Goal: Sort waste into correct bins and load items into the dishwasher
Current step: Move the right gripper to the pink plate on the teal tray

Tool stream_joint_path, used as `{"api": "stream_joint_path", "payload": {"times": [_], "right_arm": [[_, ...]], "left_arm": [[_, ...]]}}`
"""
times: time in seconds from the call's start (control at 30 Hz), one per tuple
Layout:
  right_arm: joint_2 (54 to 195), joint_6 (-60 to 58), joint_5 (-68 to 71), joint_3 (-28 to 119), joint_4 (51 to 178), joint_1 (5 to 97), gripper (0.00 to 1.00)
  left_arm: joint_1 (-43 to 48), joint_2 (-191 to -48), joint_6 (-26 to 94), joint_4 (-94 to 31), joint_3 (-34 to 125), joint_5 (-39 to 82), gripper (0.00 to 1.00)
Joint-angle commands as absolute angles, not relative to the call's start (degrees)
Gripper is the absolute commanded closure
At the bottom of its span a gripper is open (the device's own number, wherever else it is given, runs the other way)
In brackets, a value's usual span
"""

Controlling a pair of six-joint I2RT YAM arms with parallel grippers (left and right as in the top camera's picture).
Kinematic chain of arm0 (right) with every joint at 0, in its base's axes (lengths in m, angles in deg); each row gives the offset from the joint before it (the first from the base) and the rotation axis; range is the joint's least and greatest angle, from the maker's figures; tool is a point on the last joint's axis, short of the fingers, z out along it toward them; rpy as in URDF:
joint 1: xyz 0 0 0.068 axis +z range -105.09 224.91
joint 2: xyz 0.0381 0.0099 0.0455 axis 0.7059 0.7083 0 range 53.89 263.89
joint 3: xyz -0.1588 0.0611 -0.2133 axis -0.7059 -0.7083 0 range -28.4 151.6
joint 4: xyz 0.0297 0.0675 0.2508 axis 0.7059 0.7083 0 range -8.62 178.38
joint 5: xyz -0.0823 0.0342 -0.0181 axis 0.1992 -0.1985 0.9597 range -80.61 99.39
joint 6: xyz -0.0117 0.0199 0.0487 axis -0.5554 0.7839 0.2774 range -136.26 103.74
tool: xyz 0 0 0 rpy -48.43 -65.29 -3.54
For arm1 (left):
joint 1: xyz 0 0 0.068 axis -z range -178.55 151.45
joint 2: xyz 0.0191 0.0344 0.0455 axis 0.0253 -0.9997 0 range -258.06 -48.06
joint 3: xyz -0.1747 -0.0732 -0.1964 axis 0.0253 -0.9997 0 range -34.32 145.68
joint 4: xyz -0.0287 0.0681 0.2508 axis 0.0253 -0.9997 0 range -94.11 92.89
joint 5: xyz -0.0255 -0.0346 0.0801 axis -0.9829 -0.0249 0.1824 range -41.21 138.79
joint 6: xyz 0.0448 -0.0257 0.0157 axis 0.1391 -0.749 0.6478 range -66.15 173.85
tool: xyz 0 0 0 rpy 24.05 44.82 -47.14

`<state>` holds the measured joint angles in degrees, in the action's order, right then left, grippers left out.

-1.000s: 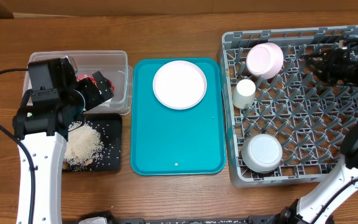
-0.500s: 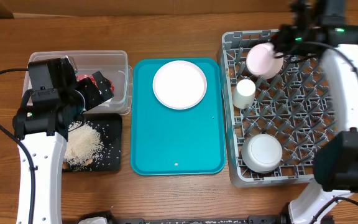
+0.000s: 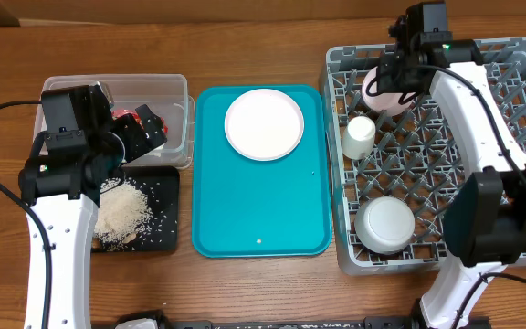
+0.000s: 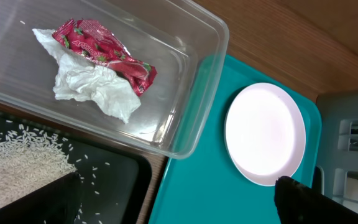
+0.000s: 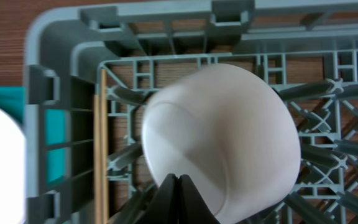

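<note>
My right gripper is shut and empty, its closed tips right over a pale pink dish lying tilted in the back left corner of the grey dishwasher rack. A small white cup and a white bowl also sit in the rack. My left gripper hangs open above the clear tub. The red wrapper and white napkin lie in the clear tub. Rice is heaped in the black tray.
A white plate rests at the back of the teal tray between the bins and the rack. The rack's upright pegs stand around the pink dish. Bare wooden table surrounds everything.
My right arm swung from the rack's far right side to its back left corner, over the pink dish, and its jaws closed. The left arm has not moved.
</note>
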<state>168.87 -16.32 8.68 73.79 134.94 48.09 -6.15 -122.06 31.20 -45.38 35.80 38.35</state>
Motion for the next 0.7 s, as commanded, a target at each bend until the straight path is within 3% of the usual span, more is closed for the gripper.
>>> {"api": "stream_joint_path", "payload": {"times": [0.0, 0.37, 0.57, 0.67], "right_arm": [[170.6, -16.7, 11.2, 73.5, 134.6, 47.7, 0.96], [170.4, -15.5, 25.0, 73.7, 135.9, 46.7, 0.96], [168.8, -15.4, 24.0, 78.7, 138.0, 47.6, 0.96], [167.0, -15.4, 16.4, 83.6, 141.8, 49.5, 0.96]], "left_arm": [[-6.1, -121.6, 31.8, -45.3, 36.2, 38.7, 0.00], [-6.1, -121.6, 31.8, -45.3, 36.2, 38.7, 0.00], [-6.1, -121.6, 31.8, -45.3, 36.2, 38.7, 0.00], [-6.1, -121.6, 31.8, -45.3, 36.2, 38.7, 0.00]]}}
